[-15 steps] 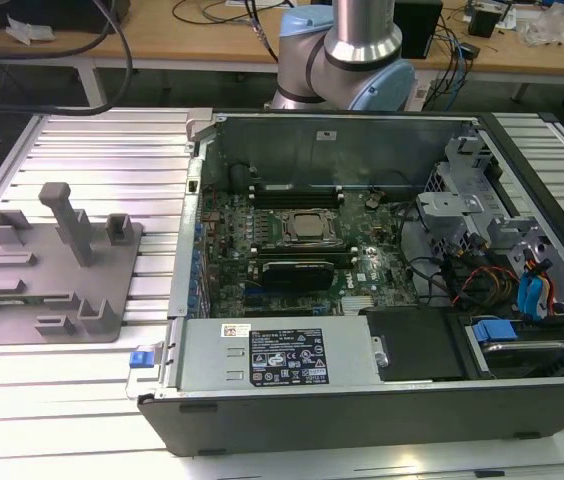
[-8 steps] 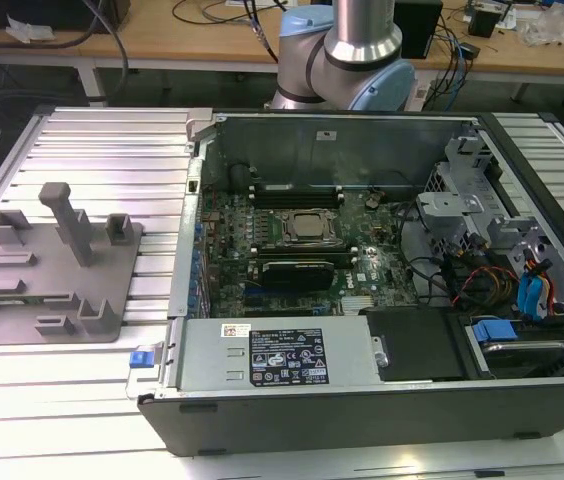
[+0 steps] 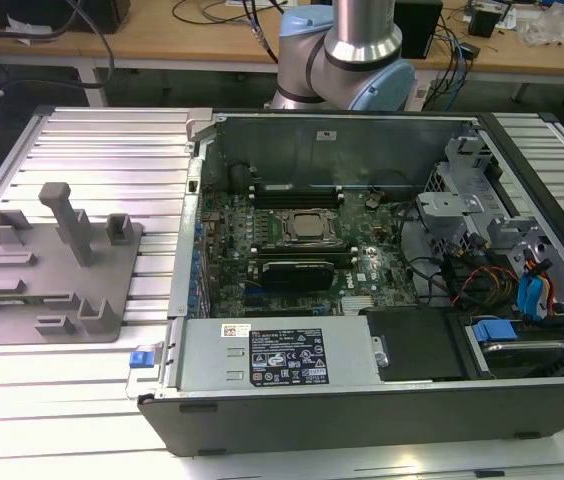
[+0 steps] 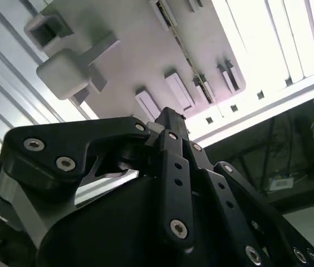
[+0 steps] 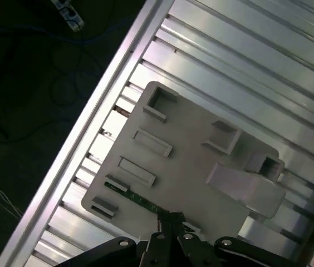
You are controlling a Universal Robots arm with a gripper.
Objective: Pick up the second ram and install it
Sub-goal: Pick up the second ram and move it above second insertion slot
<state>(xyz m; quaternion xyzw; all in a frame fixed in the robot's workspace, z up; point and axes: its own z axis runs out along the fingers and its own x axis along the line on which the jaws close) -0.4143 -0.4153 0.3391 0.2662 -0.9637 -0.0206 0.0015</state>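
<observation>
Gripper [image 5: 166, 218] is hovering above the holder tray [image 5: 190, 167], jaws looking closed, empty; second ram [image 5: 132, 196] is standing edge-up in its slot for pinching.

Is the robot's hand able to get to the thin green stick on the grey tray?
Probably yes. The hand hangs over the grey plastic tray, close by the long thin green circuit-board stick, and nothing covers it.

Open grey metal computer case [image 3: 412, 410] occupies centre and right, its green motherboard [image 3: 227, 235] exposed. Grey plastic holder tray [image 3: 62, 290] lies at left on ribbed aluminium table [image 3: 102, 150]. Silver-and-blue robot arm [image 3: 362, 50] stands at upper centre.
</observation>
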